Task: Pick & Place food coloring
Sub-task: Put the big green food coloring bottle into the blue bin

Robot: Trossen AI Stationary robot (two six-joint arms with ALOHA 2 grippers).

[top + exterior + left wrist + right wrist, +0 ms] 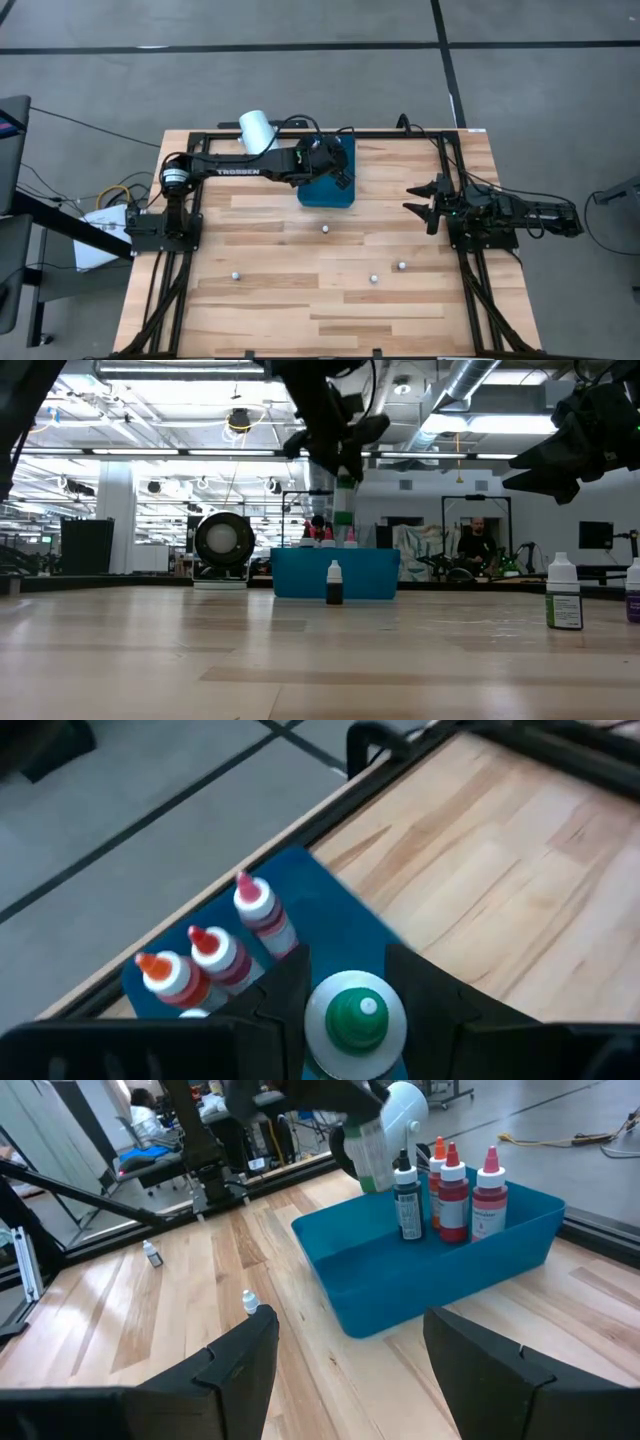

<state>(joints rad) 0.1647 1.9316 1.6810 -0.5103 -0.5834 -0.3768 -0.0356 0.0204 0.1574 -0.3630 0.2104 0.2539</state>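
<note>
Even overhead light, bright ceiling strips [130,400] in low view; soft glare on counter [300,650]; left wrist view blurred; faint shadows.

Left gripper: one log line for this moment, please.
left gripper shut on green bottle over tray | right gripper open, idle | four bottles in tray

Dark jointed arms, white "TROSSEN" lettering on the left arm [240,171]
</note>
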